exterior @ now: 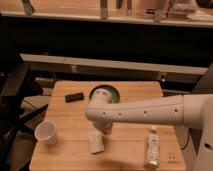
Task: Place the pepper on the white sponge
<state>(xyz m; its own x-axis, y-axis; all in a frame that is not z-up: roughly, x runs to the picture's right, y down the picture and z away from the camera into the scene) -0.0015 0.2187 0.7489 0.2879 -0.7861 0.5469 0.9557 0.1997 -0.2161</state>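
The white sponge (96,142) lies flat on the wooden table (65,160), near the front and a little left of centre. My white arm reaches in from the right, its rounded wrist hanging over the table's middle. The gripper (106,130) points down under that wrist, just above and behind the sponge's far end. It is shut and mostly covered by the wrist. The pepper is hidden; I cannot see it on the table or in the gripper.
A green bowl (106,93) stands behind the wrist at the table's back. A black flat object (74,96) lies at the back left, a white paper cup (46,133) at the front left, and a white bottle (151,148) at the front right.
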